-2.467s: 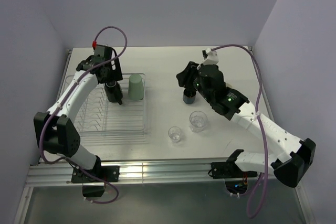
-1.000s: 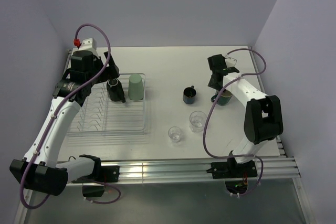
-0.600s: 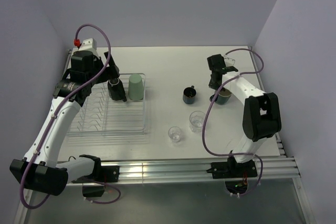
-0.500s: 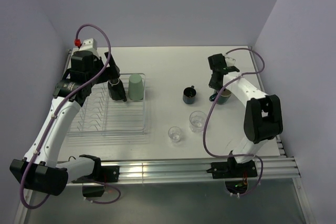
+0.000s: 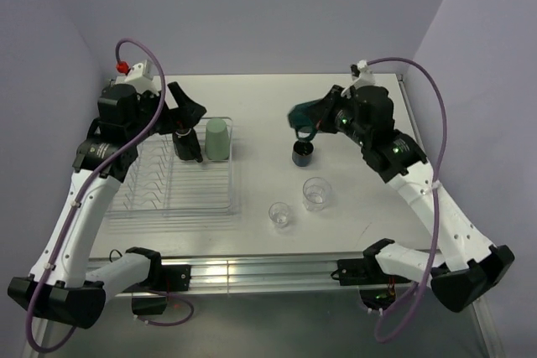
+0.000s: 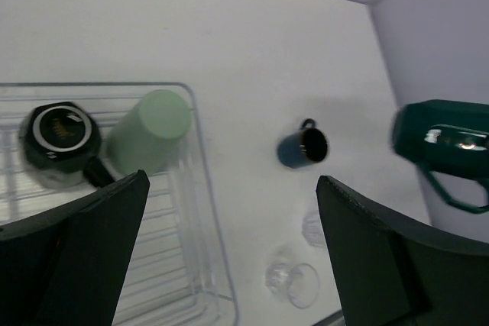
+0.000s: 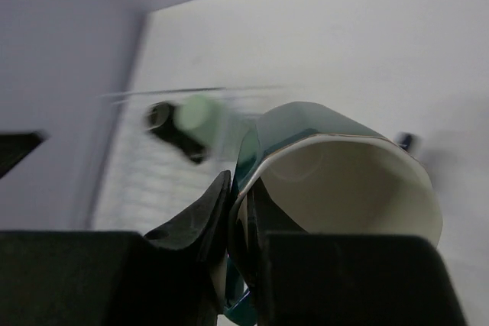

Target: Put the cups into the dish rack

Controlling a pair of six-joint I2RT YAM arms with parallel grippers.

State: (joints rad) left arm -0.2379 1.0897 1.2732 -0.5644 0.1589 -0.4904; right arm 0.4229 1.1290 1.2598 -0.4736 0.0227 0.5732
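Aloft, dark green mug (image 5: 306, 113) in grip of right hand (image 7: 240, 202).

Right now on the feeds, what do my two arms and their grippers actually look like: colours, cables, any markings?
The left arm and right arm match: white tube links with chunky black joint housings. The left gripper and right gripper have plain black fingers. A purple cable loops over each wrist; the left one carries a red fitting.

Six cups: one black mug (image 5: 185, 148), one navy mug (image 5: 302, 155), one dark green mug (image 5: 305, 114) (upper centre), one mint green tumbler (image 5: 218, 138), two clear tumblers (image 5: 315, 193) (image 5: 281, 214); one dish rack (image 5: 195, 197).
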